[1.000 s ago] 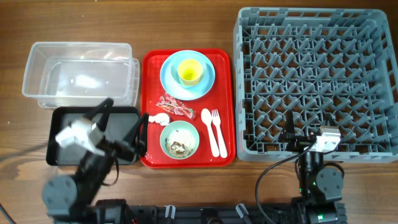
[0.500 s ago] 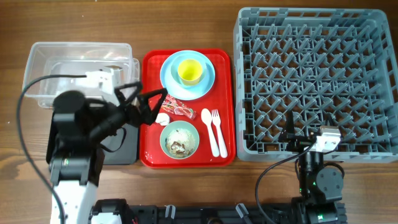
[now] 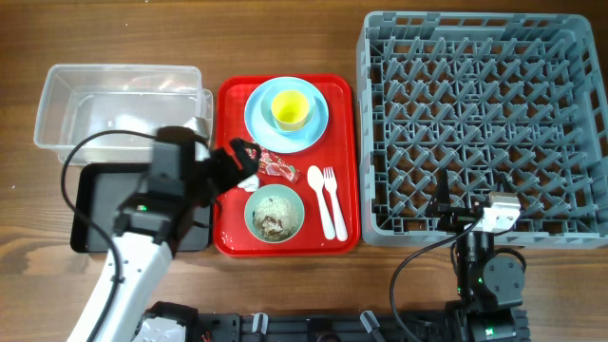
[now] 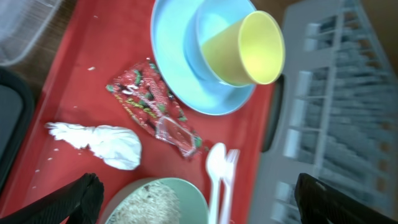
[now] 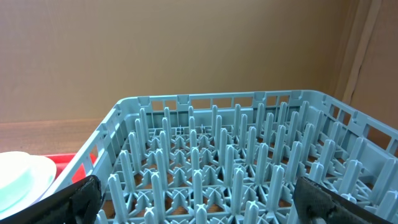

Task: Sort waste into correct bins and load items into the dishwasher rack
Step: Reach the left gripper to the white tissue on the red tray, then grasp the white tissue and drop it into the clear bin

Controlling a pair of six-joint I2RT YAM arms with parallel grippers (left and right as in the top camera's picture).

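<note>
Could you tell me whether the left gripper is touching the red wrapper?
Apart. The left wrist view shows the left gripper open, fingers at the bottom corners, well clear of the red wrapper on the red tray.

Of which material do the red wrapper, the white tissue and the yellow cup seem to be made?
Red wrapper: likely thin plastic film, glossy; it crinkles and one end is clear. White tissue: soft paper, matt, twisted into folds. Yellow cup: probably plastic, smooth with a soft sheen; paper cannot be excluded.
</note>
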